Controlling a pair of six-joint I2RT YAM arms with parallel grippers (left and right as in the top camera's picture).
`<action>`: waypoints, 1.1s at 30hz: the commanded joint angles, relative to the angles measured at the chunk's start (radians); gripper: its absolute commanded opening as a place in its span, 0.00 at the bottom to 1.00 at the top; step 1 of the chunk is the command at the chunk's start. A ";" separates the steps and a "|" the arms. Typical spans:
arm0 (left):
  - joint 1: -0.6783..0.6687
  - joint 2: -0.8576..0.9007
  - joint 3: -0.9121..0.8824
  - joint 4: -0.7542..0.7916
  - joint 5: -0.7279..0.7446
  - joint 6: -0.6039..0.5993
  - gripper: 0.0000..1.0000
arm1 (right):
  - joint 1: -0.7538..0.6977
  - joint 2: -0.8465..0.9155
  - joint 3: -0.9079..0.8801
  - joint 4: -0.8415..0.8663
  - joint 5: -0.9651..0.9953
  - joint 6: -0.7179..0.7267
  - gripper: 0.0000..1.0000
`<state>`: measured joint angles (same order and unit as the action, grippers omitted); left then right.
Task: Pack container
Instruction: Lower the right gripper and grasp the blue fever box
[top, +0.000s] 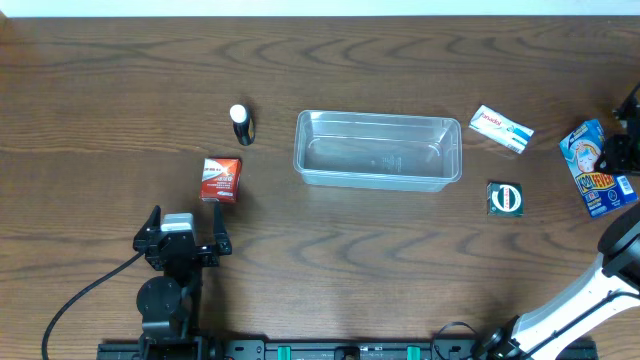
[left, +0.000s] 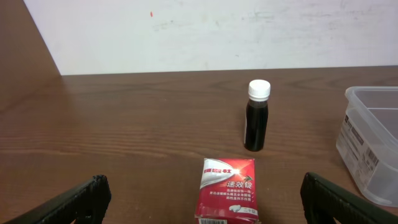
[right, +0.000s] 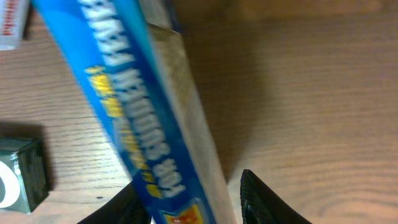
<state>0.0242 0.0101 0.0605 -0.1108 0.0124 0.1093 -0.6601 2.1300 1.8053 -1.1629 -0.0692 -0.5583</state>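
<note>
The clear plastic container (top: 378, 150) stands empty at the table's middle; its left end shows in the left wrist view (left: 373, 149). My left gripper (top: 186, 232) is open, and its jaws (left: 205, 202) stop just short of a red box (top: 221, 179) (left: 227, 188) without touching it. A dark bottle with a white cap (top: 241, 124) (left: 257, 117) stands upright beyond the box. My right gripper (top: 622, 150) (right: 186, 205) is part open at a blue box (top: 597, 168) (right: 143, 118) at the far right, and the box is tilted.
A white flat box (top: 502, 128) (right: 11, 25) lies right of the container. A small dark green box (top: 505, 198) (right: 22, 174) lies nearer the front. A pale wall rises behind the table's far edge (left: 217, 31).
</note>
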 joint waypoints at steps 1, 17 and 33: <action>-0.002 -0.006 -0.031 -0.014 0.006 0.010 0.98 | -0.010 0.004 -0.005 0.005 0.046 0.077 0.43; -0.002 -0.006 -0.031 -0.014 0.006 0.010 0.98 | -0.010 0.004 -0.048 0.019 -0.010 0.196 0.43; -0.002 -0.006 -0.031 -0.014 0.006 0.010 0.98 | 0.024 0.004 -0.048 0.090 -0.005 0.176 0.39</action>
<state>0.0242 0.0105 0.0605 -0.1112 0.0124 0.1093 -0.6559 2.1300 1.7649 -1.0782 -0.0704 -0.3794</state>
